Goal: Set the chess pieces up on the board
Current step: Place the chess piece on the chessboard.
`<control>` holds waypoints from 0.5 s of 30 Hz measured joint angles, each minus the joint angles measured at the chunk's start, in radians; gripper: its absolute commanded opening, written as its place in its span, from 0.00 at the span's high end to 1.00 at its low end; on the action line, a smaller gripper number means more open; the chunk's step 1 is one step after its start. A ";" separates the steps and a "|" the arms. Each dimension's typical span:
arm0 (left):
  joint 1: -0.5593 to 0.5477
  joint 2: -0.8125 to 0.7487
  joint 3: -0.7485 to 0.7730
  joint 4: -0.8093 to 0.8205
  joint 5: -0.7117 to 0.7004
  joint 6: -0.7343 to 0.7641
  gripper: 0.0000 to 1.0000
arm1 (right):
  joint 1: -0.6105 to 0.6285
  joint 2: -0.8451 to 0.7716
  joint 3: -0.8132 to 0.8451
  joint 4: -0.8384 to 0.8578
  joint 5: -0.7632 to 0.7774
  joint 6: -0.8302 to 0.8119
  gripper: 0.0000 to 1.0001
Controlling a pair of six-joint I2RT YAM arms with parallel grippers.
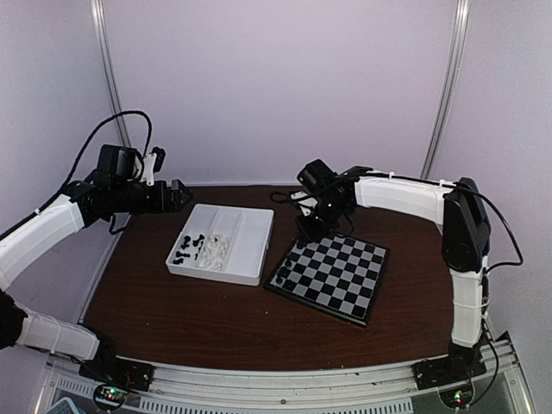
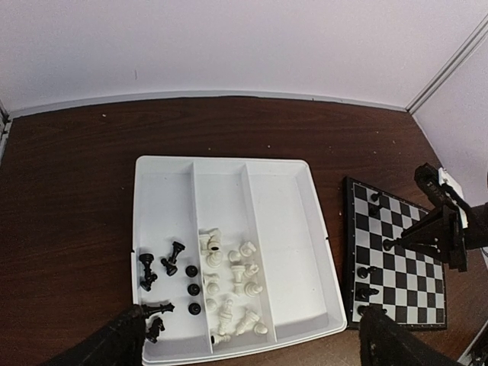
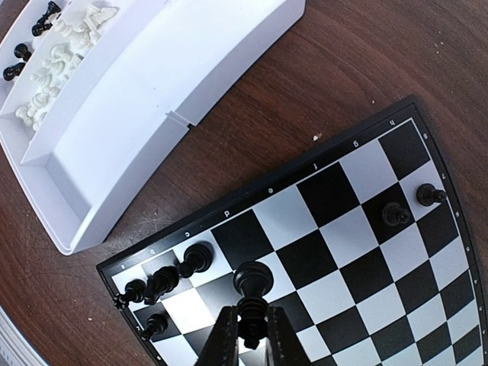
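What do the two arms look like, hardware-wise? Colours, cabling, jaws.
Left arm and right arm match: white shell links, black joints, black wrist ends. Thin black cables loop loose off each. Jaws are black, slim and flat-sided. Black bases sit on a metal rail, with small green lights.

Glossy plastic chess pieces [image 3: 197, 258], wood-grain table [image 3: 343, 69].

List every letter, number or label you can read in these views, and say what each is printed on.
"h": white, on the black rim of the board, upside down in the right wrist view
"g": same rim
"f": same rim
"e": same rim
"d": same rim
Other rim marks: too small or blurred to read.
Nothing legible elsewhere.
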 measured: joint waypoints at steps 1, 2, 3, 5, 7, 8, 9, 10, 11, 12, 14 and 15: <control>0.000 0.000 0.000 0.000 0.000 0.000 0.02 | 0.001 0.006 0.003 0.000 -0.002 0.000 0.93; 0.000 0.000 0.000 0.000 0.000 0.000 0.02 | 0.003 0.011 0.005 0.000 -0.003 0.000 0.93; 0.000 0.000 0.000 0.000 0.000 0.000 0.02 | 0.003 0.014 0.005 0.000 -0.003 0.000 0.93; 0.000 0.000 0.000 0.000 0.000 0.000 0.02 | 0.005 0.021 0.005 0.000 -0.003 0.000 0.93; 0.000 0.001 0.000 0.000 0.000 0.000 0.02 | 0.005 0.031 0.010 -0.003 0.000 0.000 0.93; 0.000 0.001 0.000 0.000 0.000 0.000 0.02 | 0.006 0.037 0.016 -0.005 0.003 -0.001 0.93; 0.000 0.001 0.000 0.000 0.000 0.000 0.02 | 0.007 0.047 0.028 -0.009 0.007 -0.001 0.93; 0.000 0.001 0.000 0.000 0.000 0.000 0.02 | 0.008 0.057 0.041 -0.009 0.013 -0.002 0.93; 0.000 0.001 0.000 0.000 0.000 0.000 0.02 | 0.009 0.068 0.055 -0.010 0.019 -0.002 0.93; 0.000 0.001 0.000 0.000 0.000 0.000 0.02 | 0.009 0.077 0.066 -0.010 0.026 -0.002 0.93; 0.000 0.001 0.000 0.000 0.000 0.000 0.02 | 0.009 0.092 0.080 -0.011 0.034 -0.003 0.93; 0.000 0.001 0.000 0.000 0.000 0.000 0.02 | 0.009 0.097 0.086 -0.013 0.038 -0.003 0.93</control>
